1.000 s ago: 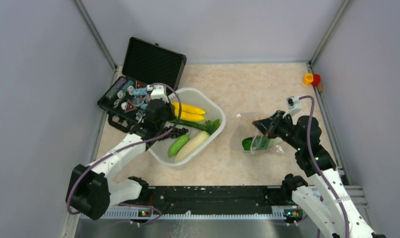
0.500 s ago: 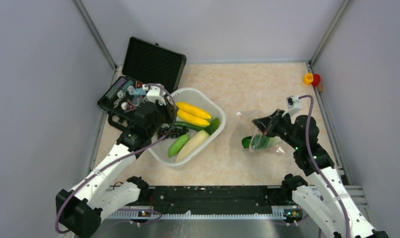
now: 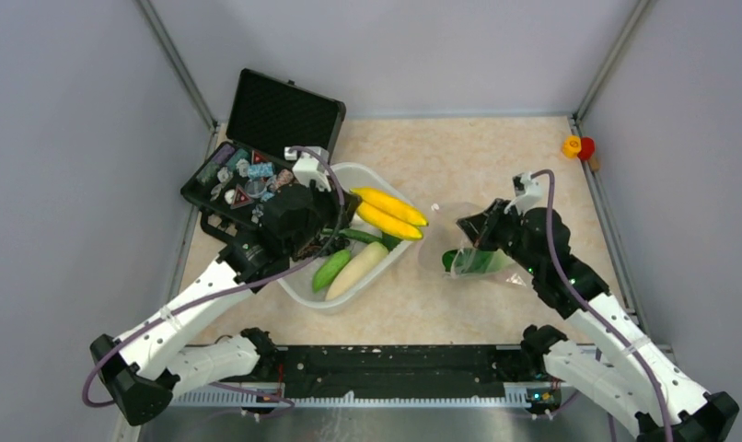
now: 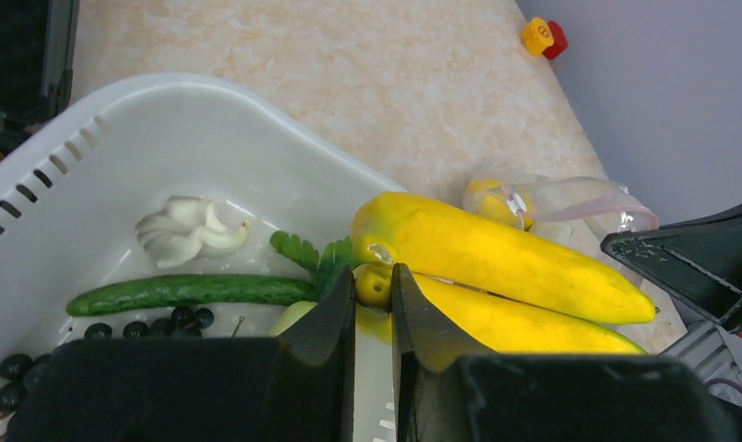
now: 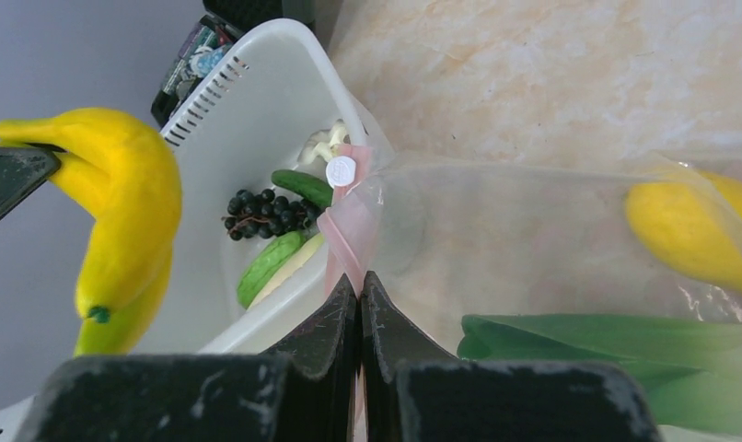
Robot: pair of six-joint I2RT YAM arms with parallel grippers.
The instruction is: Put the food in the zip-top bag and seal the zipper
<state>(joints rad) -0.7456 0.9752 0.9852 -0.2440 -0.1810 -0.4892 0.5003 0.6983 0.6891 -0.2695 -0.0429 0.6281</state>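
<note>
One tub (image 3: 335,303) — one bag (image 3: 435,245) — one case (image 3: 284,115)

The zip-top bag (image 5: 496,230) is made of clear, crinkled, glossy plastic; the yellow pepper (image 4: 496,253) is finished smooth and glossy.

Wht tub (image 4: 192,120), blk case (image 3: 284,115) w/ trinkets (image 3: 239,175)

pepper (image 4: 496,258) yellow | cucumber (image 4: 192,290) green | grapes (image 4: 165,322) black | tub (image 4: 165,129) white | table (image 4: 349,74) beige marbled
</note>
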